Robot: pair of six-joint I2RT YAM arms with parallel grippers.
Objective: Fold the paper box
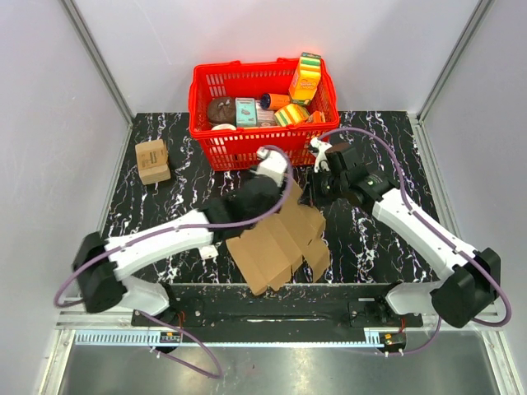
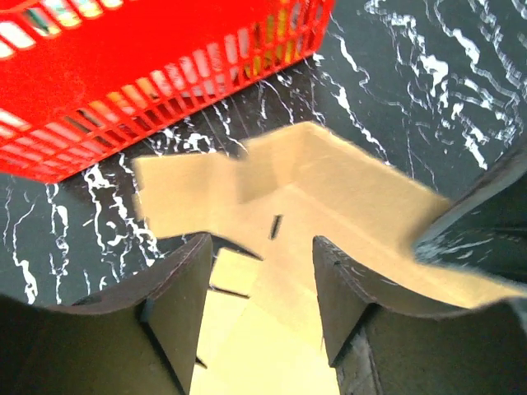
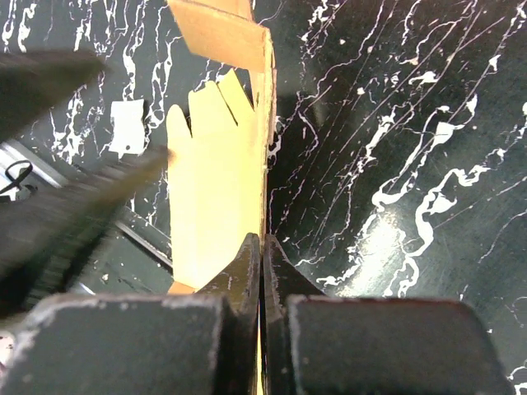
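Top view first: the paper box (image 1: pixel 276 243) sits low in the middle of the frame, mostly flat, with its notched flaps fanned toward the bottom edge. The right fingers (image 1: pixel 316 190) are on its upper right corner. My guess is they're there to pin that side so a panel can be creased against it. The red basket (image 1: pixel 247 146) full of printed packs sits above it, well apart from the small tan box (image 1: pixel 153 160) at upper left.

Left wrist view: your left fingers (image 2: pixel 262 257) stand apart with nothing between them, hovering over the brown sheet. One flap at the upper middle of the frame tilts up a bit, just short of the basket wall. Looks like a spot to reset for a fresh grip, though that's only my read.

Right wrist view: the fingers at the bottom centre are pressed tight together on the thin edge of the cardboard. The sheet stands on edge there and runs up the frame.

The bench (image 1: pixel 387 239) is black with white marble veining, so it's probably a little slick. Plain white walls with metal posts close it in.
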